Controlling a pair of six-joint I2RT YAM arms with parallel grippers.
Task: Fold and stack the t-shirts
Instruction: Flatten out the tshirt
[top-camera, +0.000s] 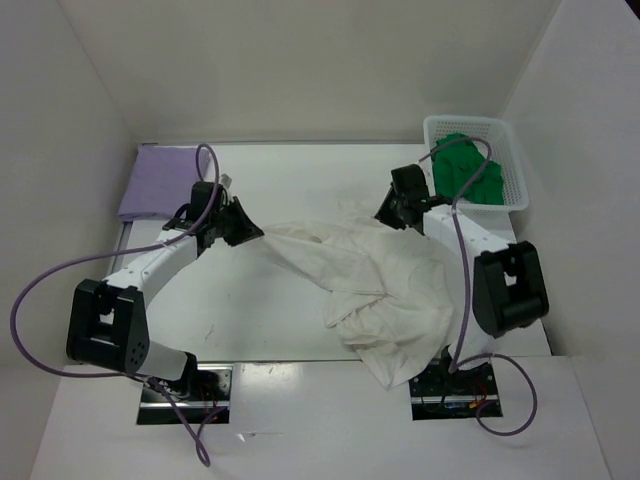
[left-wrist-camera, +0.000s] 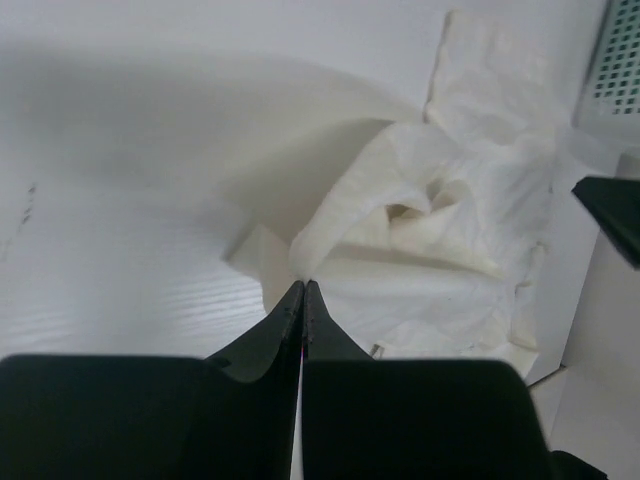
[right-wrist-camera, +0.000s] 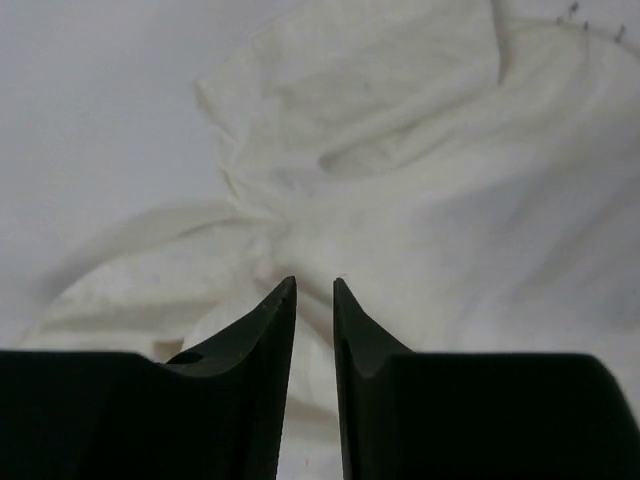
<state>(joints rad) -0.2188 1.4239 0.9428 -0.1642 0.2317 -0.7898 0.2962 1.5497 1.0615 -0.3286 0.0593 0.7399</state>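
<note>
The cream-white t-shirt (top-camera: 385, 290) lies crumpled right of centre, one part hanging over the near edge. My left gripper (top-camera: 256, 232) is shut on its pulled-out left corner; in the left wrist view the cloth (left-wrist-camera: 450, 200) meets the closed tips (left-wrist-camera: 304, 284). My right gripper (top-camera: 388, 213) hovers over the shirt's far edge. Its jaws (right-wrist-camera: 315, 280) stand a narrow gap apart above the cloth (right-wrist-camera: 420, 150), gripping nothing that I can see. The lavender t-shirt (top-camera: 160, 180) lies folded at the far left. The green t-shirt (top-camera: 468, 175) sits bunched in the basket.
The white lattice basket (top-camera: 465, 121) stands at the far right corner, close behind my right arm; its wall (left-wrist-camera: 615, 70) shows in the left wrist view. White walls enclose the table on three sides. Purple cables loop off both arms.
</note>
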